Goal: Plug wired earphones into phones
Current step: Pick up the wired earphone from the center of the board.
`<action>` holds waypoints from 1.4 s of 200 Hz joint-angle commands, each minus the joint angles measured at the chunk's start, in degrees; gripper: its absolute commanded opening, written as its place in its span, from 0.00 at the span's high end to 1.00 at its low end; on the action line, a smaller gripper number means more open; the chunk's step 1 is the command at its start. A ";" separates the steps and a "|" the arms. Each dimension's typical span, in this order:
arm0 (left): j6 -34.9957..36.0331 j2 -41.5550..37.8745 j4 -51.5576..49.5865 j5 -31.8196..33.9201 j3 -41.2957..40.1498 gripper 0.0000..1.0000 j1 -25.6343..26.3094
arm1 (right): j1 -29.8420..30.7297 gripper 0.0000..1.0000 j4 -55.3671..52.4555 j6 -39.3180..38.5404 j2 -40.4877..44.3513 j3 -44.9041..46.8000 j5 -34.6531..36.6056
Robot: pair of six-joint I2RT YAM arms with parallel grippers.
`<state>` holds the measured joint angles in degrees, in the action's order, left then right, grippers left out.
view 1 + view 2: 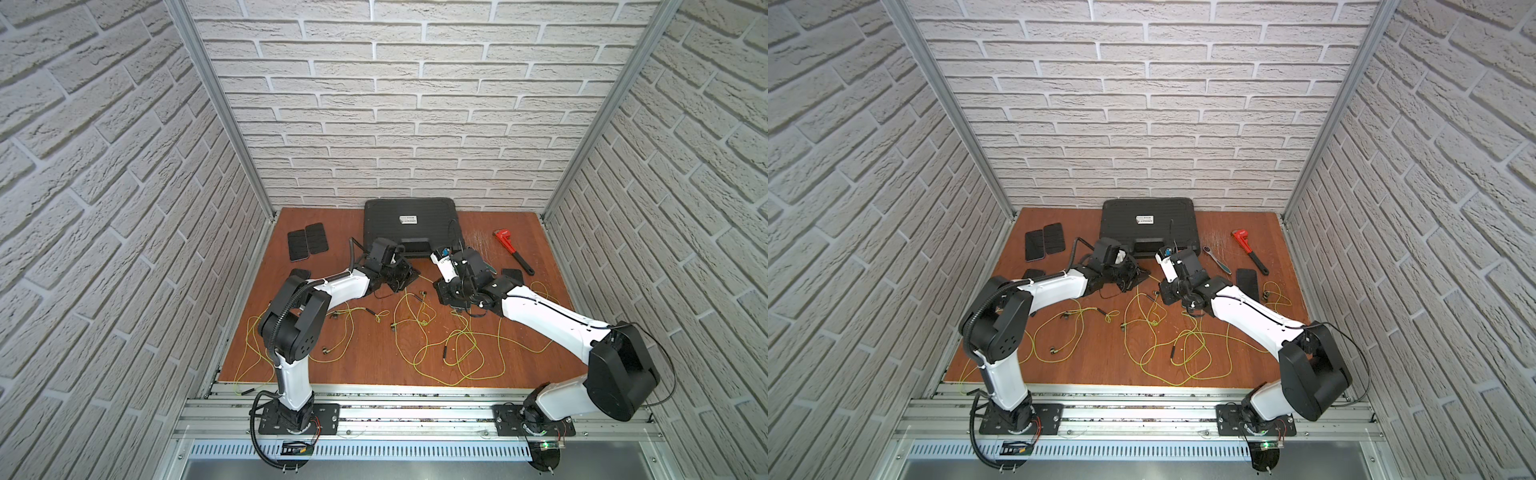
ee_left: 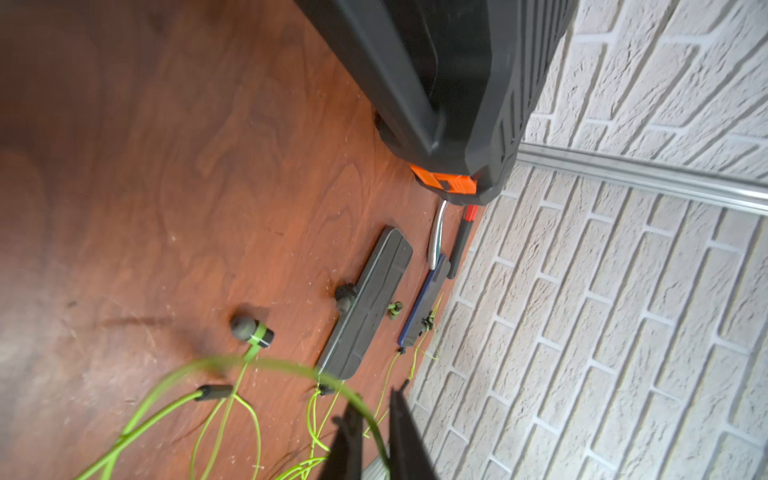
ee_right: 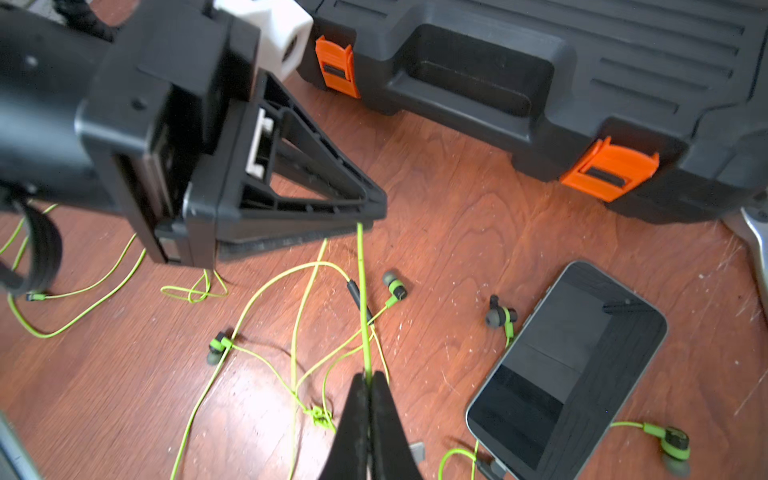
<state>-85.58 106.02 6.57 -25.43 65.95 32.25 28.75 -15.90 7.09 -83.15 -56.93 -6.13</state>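
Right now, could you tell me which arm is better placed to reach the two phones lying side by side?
Probably the left arm: those phones lie on its side of the table; the right arm would have to cross it.

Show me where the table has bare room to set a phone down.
Bare: the back left corner between the two phones and the case; the back right strip between case and wrench. Crowded: middle and front, where green cords loop and the left arm and right arm reach in.
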 commanded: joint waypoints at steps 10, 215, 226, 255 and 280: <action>10.03 -2.44 -6.73 2.14 4.44 1.00 -0.78 | -2.00 0.91 0.72 0.12 0.65 -0.43 -10.92; 40.14 -1.25 2.22 -25.47 14.62 1.00 -1.75 | -20.00 0.65 14.02 3.03 -6.27 2.91 -46.47; 39.05 -1.03 3.97 -26.12 14.71 1.00 -1.75 | -19.45 0.62 16.97 3.12 -6.94 3.31 -47.40; 38.82 -1.04 4.51 -26.69 15.04 1.00 -1.75 | -17.60 0.60 23.96 7.38 -9.10 2.67 -50.22; 38.53 -0.91 4.78 -26.42 15.08 1.00 -1.75 | -15.51 0.58 28.45 10.04 -8.87 2.61 -48.27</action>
<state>-47.18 104.53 7.75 -50.33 79.50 30.81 11.35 3.53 13.63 -92.38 -54.06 -53.34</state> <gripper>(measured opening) 0.050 0.413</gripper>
